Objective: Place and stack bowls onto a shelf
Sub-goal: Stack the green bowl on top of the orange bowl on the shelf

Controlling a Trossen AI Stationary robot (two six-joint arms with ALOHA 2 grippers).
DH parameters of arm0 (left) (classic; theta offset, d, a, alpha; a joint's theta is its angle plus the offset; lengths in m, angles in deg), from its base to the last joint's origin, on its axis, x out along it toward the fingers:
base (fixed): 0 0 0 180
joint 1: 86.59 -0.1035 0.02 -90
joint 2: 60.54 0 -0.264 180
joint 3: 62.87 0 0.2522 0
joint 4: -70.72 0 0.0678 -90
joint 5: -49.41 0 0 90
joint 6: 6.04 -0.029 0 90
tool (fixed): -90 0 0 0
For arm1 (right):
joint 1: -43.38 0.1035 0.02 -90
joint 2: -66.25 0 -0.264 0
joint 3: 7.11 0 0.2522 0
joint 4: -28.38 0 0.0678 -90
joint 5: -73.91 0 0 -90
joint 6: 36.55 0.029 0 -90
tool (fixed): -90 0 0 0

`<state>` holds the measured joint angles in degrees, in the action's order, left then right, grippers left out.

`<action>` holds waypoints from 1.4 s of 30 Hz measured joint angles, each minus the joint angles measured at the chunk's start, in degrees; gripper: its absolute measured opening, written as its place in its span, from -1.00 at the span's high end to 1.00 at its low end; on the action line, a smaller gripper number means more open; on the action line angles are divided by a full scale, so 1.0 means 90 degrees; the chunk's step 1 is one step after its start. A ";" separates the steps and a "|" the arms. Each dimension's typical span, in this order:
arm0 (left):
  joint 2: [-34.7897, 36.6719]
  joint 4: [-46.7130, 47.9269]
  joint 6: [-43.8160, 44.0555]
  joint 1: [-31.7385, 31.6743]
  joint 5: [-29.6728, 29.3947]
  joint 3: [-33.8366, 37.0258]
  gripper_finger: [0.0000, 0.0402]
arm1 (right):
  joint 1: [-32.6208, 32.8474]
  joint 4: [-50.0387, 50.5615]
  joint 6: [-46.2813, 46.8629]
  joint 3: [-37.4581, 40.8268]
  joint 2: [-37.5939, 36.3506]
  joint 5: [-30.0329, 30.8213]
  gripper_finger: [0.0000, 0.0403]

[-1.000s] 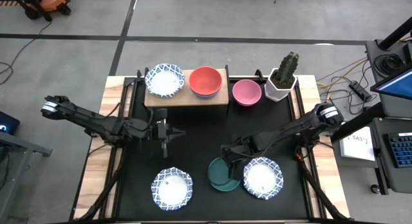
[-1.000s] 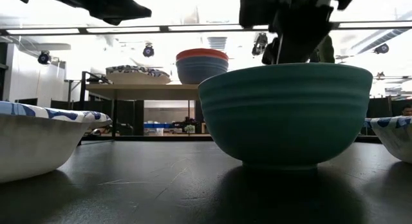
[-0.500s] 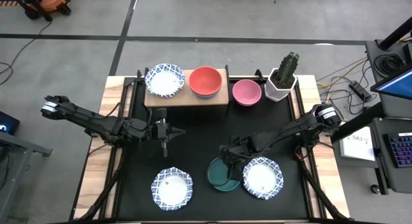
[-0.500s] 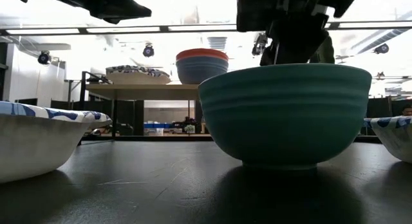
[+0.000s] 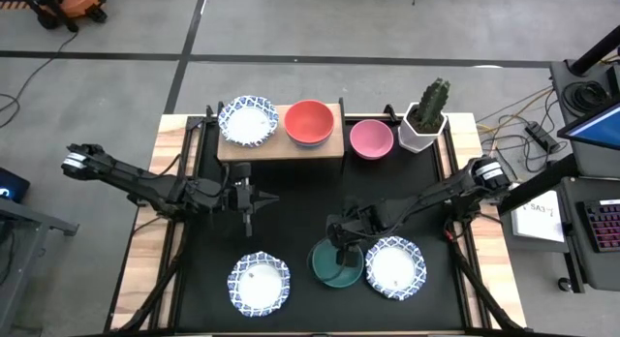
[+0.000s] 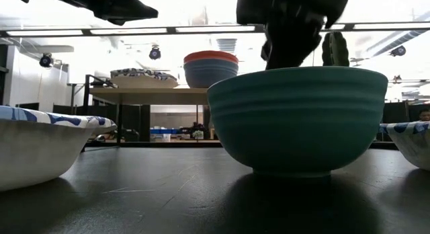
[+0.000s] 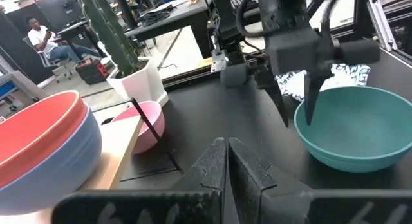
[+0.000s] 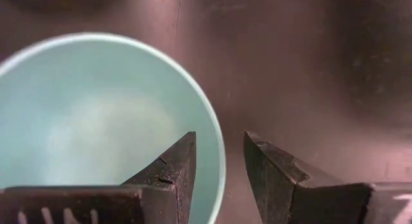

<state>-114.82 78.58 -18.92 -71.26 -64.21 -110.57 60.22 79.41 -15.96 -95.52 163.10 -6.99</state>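
Note:
The dark green bowl stands by its base on the black mat, near the mat's near edge. My right gripper is open above its far rim, one finger inside the bowl and one outside, not touching. My left gripper hovers shut in front of the shelf. On the shelf sit a blue-patterned bowl and the red bowl, nested in a grey-blue one. The pink bowl rests on the mat beside the shelf.
Two more blue-patterned bowls stand on the mat: one close beside the green bowl toward the table's right, one toward the near left. The white cactus pot is at the far right corner. Bare mat lies between the arms.
My right gripper has shifted a little toward the table's left, along the green bowl's far rim, and stays open. The bowl and the left arm have kept still.

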 joint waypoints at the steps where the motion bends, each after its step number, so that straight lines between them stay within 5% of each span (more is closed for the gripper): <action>1: -0.0004 0.0001 0.0002 0.0000 0.0000 0.0000 1.00 | 0.0000 -0.0004 -0.0010 0.0002 0.0066 -0.0005 0.41; 11: -0.0005 -0.0002 0.0009 0.0000 0.0002 0.0000 1.00 | -0.0016 -0.0028 -0.0119 0.0005 0.0606 -0.0071 0.44; 18: -0.0005 -0.0004 0.0009 0.0000 0.0005 0.0000 1.00 | -0.0242 -0.0026 -0.0074 0.0007 0.0566 -0.0681 0.91; 25: -0.0005 -0.0001 0.0009 -0.0002 0.0004 0.0000 1.00 | -0.0703 0.0194 -0.0017 -0.0128 0.0057 -0.1230 0.96; 34: -0.0005 -0.0004 0.0000 -0.0008 0.0004 0.0000 1.00 | -0.1683 0.0903 0.0043 -0.1718 -0.0450 -0.1322 0.96; 42: -0.0005 -0.0002 -0.0035 -0.0014 0.0002 0.0000 1.00 | -0.3164 0.1318 0.0046 -0.3416 -0.0455 -0.0374 0.96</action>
<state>-114.86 78.56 -19.24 -71.38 -64.18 -110.57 31.74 91.27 -15.55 -126.26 159.01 -10.36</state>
